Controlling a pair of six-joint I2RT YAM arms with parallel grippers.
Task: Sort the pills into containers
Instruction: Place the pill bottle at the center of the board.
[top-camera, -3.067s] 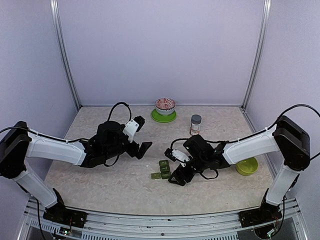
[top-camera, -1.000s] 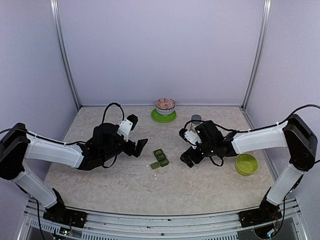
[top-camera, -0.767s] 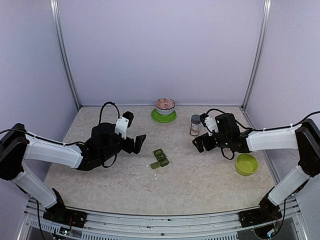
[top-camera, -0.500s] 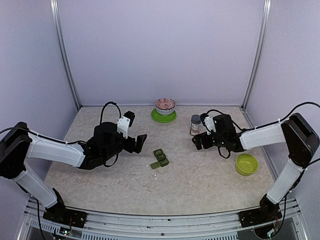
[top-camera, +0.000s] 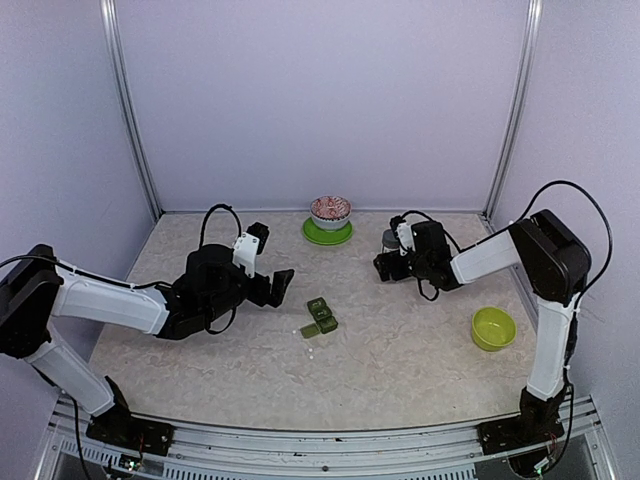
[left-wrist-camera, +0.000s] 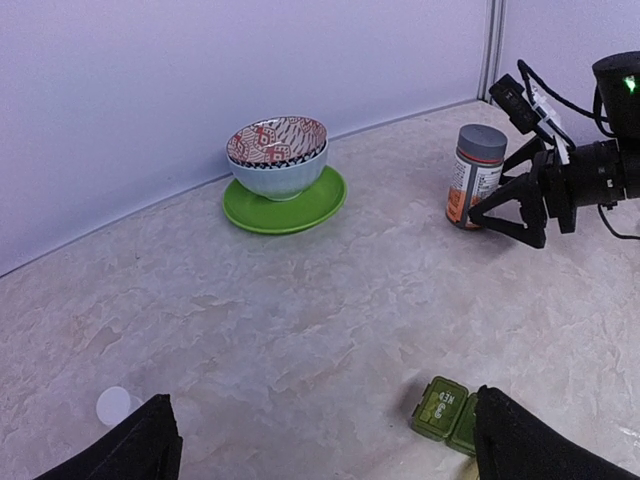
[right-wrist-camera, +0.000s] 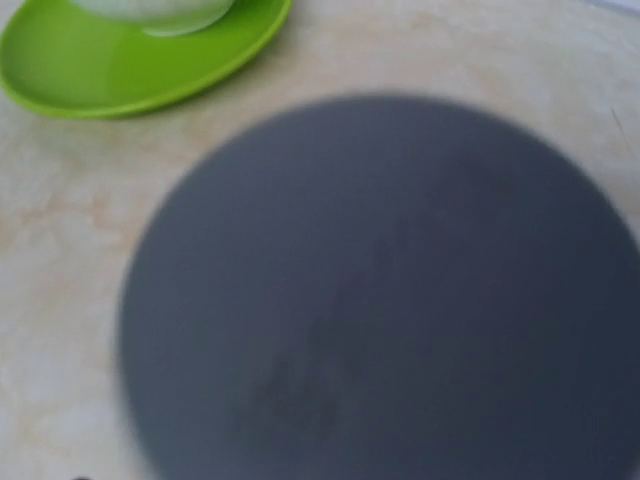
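Looks like we're at the "go get the pill bottle" stage. The right end effector (top-camera: 388, 262) is right up against the grey-capped bottle (left-wrist-camera: 474, 175), which stands upright beyond and to the right of the dark green container strip (top-camera: 321, 316). Its jaws are spread wide at the bottle's lower half, so released, not squeezing anything. The right wrist view is just a blurry grey cap filling the frame.

The left end effector (top-camera: 275, 287) hangs just left of the strip, jaws wide apart and empty.

Next move, I'd guess: close the right jaws on the bottle body, square and low enough that it doesn't tip, then carry it over to the strip. The cap is still on, so that needs dealing with too, probably with the left arm helping.

Containers: the strip lies flat on the table (top-camera: 420, 340). From the left wrist view, the compartments I can see look lidded, but it's too small to say whether anything is inside. A couple of white specks, maybe pills (top-camera: 307, 333), lie on the table just in front of the strip.

Also around: a patterned bowl (left-wrist-camera: 277, 155) on a green plate (left-wrist-camera: 285, 205) beyond the strip, and a lime bowl (top-camera: 493, 328) well off to its right.
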